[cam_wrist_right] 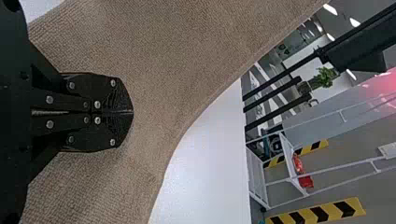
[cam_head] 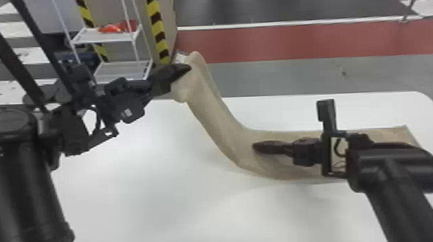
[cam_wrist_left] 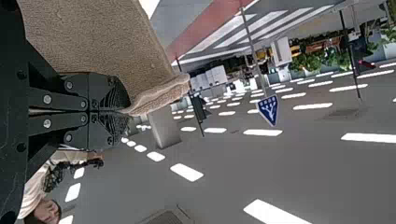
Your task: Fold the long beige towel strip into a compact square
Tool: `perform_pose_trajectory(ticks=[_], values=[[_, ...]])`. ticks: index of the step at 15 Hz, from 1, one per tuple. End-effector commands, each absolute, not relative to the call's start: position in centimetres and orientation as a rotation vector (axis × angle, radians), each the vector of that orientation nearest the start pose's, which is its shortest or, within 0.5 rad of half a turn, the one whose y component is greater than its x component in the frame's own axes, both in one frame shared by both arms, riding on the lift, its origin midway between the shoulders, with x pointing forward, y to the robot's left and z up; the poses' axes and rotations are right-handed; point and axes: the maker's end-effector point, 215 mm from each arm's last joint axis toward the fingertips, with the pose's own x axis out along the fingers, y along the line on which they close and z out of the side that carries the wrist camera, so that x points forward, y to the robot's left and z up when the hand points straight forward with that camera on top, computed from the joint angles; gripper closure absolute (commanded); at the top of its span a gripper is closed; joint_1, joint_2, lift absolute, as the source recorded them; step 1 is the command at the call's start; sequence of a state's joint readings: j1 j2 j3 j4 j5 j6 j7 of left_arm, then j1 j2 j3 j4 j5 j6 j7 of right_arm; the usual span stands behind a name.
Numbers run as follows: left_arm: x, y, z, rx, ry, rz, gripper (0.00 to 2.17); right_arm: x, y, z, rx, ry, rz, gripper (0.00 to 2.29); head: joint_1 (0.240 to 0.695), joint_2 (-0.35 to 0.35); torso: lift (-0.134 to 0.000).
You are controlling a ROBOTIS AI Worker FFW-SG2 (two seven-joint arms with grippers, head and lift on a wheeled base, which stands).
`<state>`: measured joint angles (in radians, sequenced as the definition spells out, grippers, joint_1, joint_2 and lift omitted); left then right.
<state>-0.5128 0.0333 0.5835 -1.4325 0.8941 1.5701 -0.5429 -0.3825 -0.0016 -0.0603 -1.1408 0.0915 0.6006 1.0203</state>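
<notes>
My left gripper (cam_head: 186, 66), at the upper middle of the head view, holds the raised end of the beige towel (cam_head: 223, 125). From there the towel slopes down to the right and lies flat along the table's right part. In the left wrist view, the left gripper (cam_wrist_left: 128, 112) is shut on an edge of the towel (cam_wrist_left: 102, 37). My right gripper (cam_head: 256, 146) is over the towel where the slope meets the flat part. Its fingertips meet in the right wrist view, where the right gripper (cam_wrist_right: 132, 112) is shut in front of the towel (cam_wrist_right: 154, 60); no cloth shows between them.
The white table (cam_head: 143, 200) extends under the towel and both arms, with its far edge behind the towel. Beyond it at the left stand a white wire rack (cam_head: 121, 69) with red items and yellow-black striped posts (cam_head: 158, 35).
</notes>
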Motion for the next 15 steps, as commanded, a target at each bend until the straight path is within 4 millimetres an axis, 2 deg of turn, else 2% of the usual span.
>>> perform_pose_trajectory(ticks=[1, 5, 8, 11, 12, 13, 15], values=[[56.0, 16.1, -21.0, -1.229, 0.523, -0.944, 1.67, 57.0, -6.7, -44.8, 0.309, 0.610, 0.940, 1.90, 0.695, 0.077, -0.124], [55.8, 16.2, -20.3, -1.231, 0.510, -0.963, 1.67, 56.7, -5.7, -43.4, 0.459, 0.585, 0.999, 1.90, 0.692, 0.093, -0.124], [55.7, 16.2, -19.6, -1.239, 0.494, -0.986, 1.67, 55.1, -4.2, -42.2, 0.598, 0.590, 1.083, 1.90, 0.685, 0.104, -0.124], [55.9, 16.4, -19.7, -1.222, 0.503, -0.974, 1.67, 54.2, -4.6, -41.3, 0.596, 0.586, 1.092, 1.88, 0.681, 0.119, -0.124], [55.8, 16.1, -20.2, -1.221, 0.517, -0.967, 1.67, 53.8, -5.1, -41.5, 0.568, 0.579, 1.079, 1.72, 0.679, 0.120, -0.124], [55.7, 15.6, -21.2, -1.220, 0.539, -0.954, 1.67, 53.6, -5.5, -41.0, 0.546, 0.565, 1.067, 1.27, 0.680, 0.118, -0.124], [55.4, 14.4, -22.8, -1.209, 0.585, -0.938, 1.67, 53.0, -6.7, -39.9, 0.534, 0.549, 1.028, 0.07, 0.688, 0.104, -0.124]])
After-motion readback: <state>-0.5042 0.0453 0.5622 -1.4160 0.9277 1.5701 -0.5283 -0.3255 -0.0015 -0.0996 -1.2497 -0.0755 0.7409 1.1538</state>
